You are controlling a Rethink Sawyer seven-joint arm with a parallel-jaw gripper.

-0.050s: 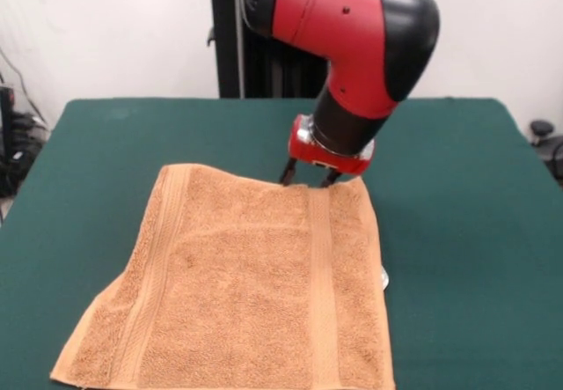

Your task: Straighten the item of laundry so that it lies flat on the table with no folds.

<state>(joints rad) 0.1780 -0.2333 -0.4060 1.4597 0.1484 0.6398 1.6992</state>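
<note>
On the green bench [457, 231], in the front view, the orange-tan towel [246, 293] is spread out wide. It reaches from the middle of the bench down to the near edge of the picture. Two flat bands can be seen on it, one near each side. Most of the towel looks flat. The far edge looks a little raised by the arm, and the side edge below it seems to lift off the cloth.

The red and black arm comes down to the far edge of the towel. The gripper [310, 175] is right at that edge, near one band. Only the dark fingers [288, 172] can be made out a little, and they are open, and the towel is not held.

If the towel is gripped next and the arm is lifted or pulled, the far edge could be dragged up and a new fold could be made. If the edge is pushed, the cloth could be bunched up.

Only one view is given.
</note>
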